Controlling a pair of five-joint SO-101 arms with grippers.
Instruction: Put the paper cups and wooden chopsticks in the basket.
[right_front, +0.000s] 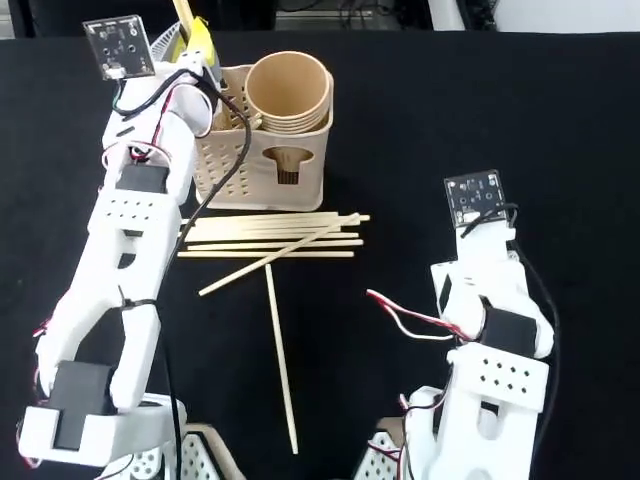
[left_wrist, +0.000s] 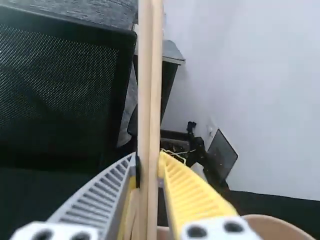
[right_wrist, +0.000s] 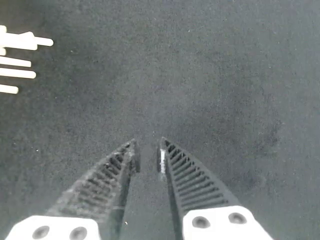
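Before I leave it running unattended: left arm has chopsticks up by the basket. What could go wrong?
The left gripper holds the chopsticks upright near the rim of the basket; released there, they might tip outside. The arm's black cable drapes across the basket front and could snag it.

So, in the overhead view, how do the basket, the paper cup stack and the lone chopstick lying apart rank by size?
Largest: basket.
Next: paper cup stack, standing in it.
Smallest by area: lone chopstick, longer than the basket is wide but very thin.
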